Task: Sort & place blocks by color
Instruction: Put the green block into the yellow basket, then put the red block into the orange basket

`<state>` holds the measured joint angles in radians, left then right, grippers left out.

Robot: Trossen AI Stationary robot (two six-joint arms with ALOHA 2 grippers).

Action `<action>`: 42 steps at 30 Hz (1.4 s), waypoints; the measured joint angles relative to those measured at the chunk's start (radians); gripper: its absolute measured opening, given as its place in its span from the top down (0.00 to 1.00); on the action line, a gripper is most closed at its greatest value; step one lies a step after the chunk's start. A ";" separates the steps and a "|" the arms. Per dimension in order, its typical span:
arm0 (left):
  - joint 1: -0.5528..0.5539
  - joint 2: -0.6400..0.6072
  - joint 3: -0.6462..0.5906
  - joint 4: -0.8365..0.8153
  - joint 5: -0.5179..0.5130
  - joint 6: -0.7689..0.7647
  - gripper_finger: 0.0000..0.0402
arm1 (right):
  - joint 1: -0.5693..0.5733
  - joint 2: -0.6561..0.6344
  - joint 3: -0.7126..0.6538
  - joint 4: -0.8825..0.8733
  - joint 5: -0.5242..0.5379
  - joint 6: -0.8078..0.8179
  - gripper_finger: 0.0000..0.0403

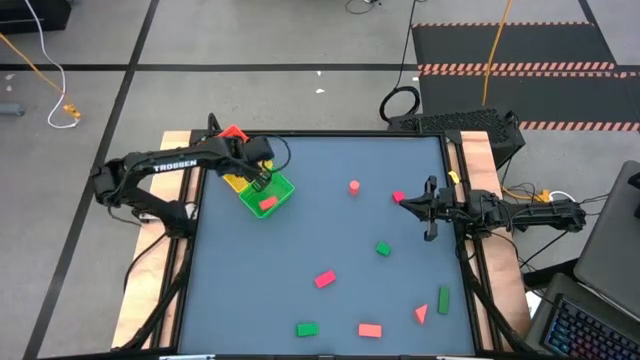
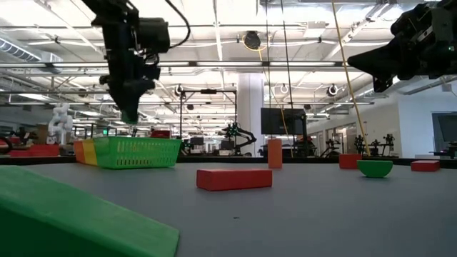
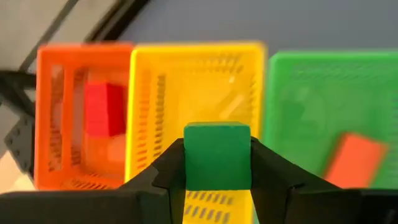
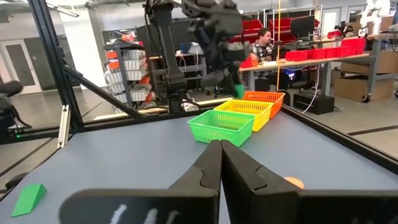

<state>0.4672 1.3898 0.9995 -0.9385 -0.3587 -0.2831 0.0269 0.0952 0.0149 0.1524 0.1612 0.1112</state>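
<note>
Green block (image 3: 217,155) clamped in left jaws above yellow bin (image 3: 198,68); red blocks in orange and green bins; right jaws closed, empty.

Left gripper (image 3: 217,180) clamped on a green cube (image 3: 217,155) above the tray (image 3: 196,53).

2 dark fingers (image 3: 168,168) pinch the cube over the yellow compartment; 1 red block (image 3: 103,109) lies in the orange compartment, another (blurred) (image 3: 354,160) in the green.
</note>
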 joint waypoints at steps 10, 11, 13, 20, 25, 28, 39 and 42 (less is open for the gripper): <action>0.077 -0.002 -0.061 0.077 0.102 0.028 0.68 | 0.000 0.000 0.000 -0.003 0.000 0.000 1.00; 0.077 -0.002 -0.064 0.074 0.104 0.027 0.68 | 0.000 0.000 0.000 -0.003 0.000 0.000 1.00; 0.075 -0.002 -0.065 0.076 0.104 0.015 0.68 | 0.000 0.000 0.000 -0.003 0.000 0.000 1.00; 0.076 -0.002 -0.065 0.076 0.093 -0.007 0.42 | 0.000 0.000 0.000 -0.002 0.000 0.000 1.00; 0.076 -0.002 -0.065 0.076 0.092 -0.008 0.15 | 0.000 0.000 0.000 -0.002 0.000 0.000 1.00; 0.073 -0.002 -0.065 0.077 0.092 -0.008 0.06 | 0.000 0.000 0.000 -0.002 0.000 0.000 1.00; -0.083 -0.002 -0.048 0.364 0.326 0.012 0.10 | 0.000 0.000 0.000 0.001 0.007 0.005 1.00; -0.177 -0.002 -0.048 0.483 0.356 0.013 0.16 | 0.000 0.000 0.000 0.001 0.022 0.006 1.00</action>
<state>0.2906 1.3876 0.9512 -0.4550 -0.0030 -0.2706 0.0265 0.0952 0.0149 0.1530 0.1829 0.1177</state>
